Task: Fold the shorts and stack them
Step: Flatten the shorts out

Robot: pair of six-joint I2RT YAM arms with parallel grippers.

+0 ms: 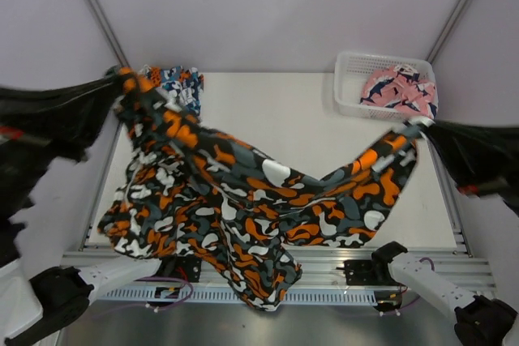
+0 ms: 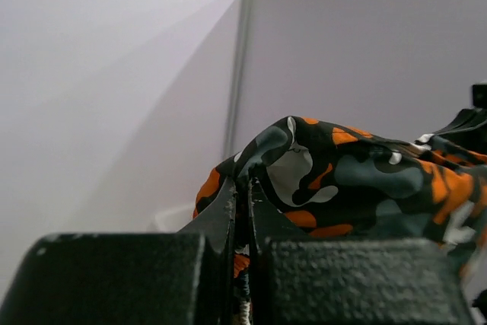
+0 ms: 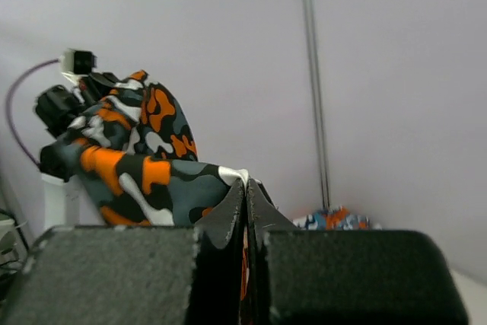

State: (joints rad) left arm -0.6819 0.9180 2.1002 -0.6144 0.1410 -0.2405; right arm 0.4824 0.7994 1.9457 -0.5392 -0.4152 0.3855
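Overhead, the camouflage shorts hang spread in the air between the two arms, sagging in the middle, with the lower folds drooping over the near edge of the table. The left gripper pinches one end high at the far left, and the right gripper pinches the other end at the right, just in front of the white mesh basket. The pink-navy shorts lie bunched inside that basket, and the blue patchwork shorts sit crumpled at the table's far left corner. From the left wrist, the fingers are pressed almost together on a thin fold of the camouflage cloth, which bulges up just beyond them. From the right wrist, the fingers are likewise clamped tight on an edge of the cloth, which stretches away towards the other arm; the blue patchwork shorts show low behind.
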